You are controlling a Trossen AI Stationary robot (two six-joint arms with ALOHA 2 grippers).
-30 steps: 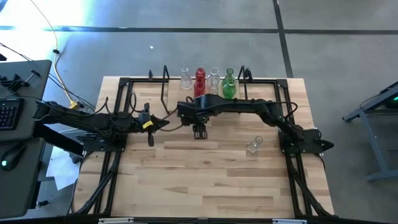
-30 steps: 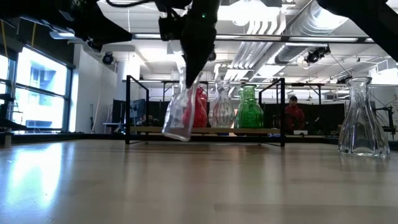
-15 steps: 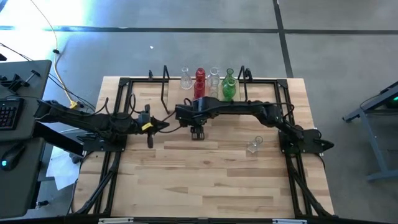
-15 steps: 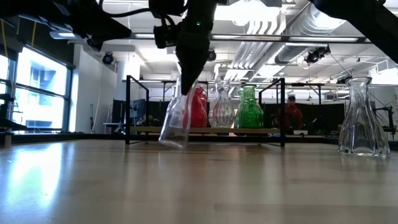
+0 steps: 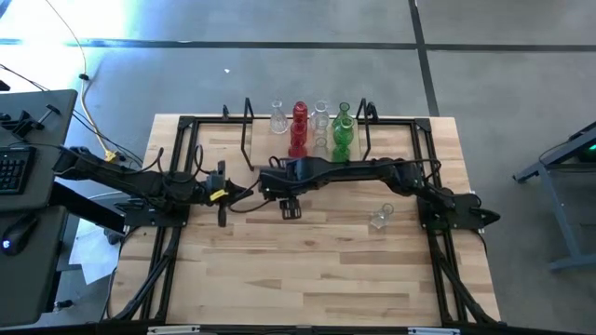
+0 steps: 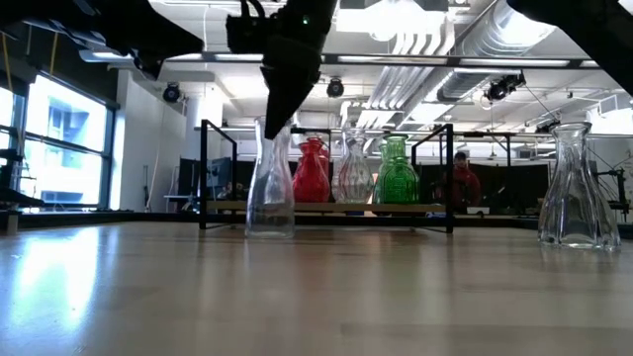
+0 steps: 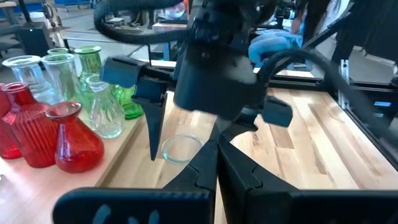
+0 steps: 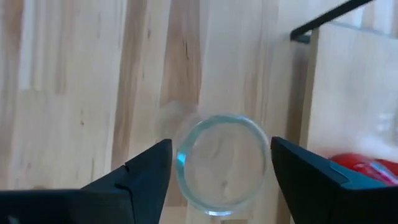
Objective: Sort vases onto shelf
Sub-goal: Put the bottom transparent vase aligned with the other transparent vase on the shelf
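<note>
The right claw [image 8: 214, 163] had spread apart, leaving the clear vase [image 6: 270, 188], tilted a moment earlier, upright on the surface [image 6: 316, 287] before the shelf [image 6: 326, 208], still unshelved; the left claw [image 5: 223, 197] stayed together.

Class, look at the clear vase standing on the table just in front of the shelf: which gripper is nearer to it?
The right gripper: its open fingers straddle the clear vase mouth from above. The left gripper is shut, off to the vase's left.

Bright overhead ceiling lights; window glare on my pale wooden tabletop [image 6: 89, 287] at left; my wrist views slightly blurred.
</note>
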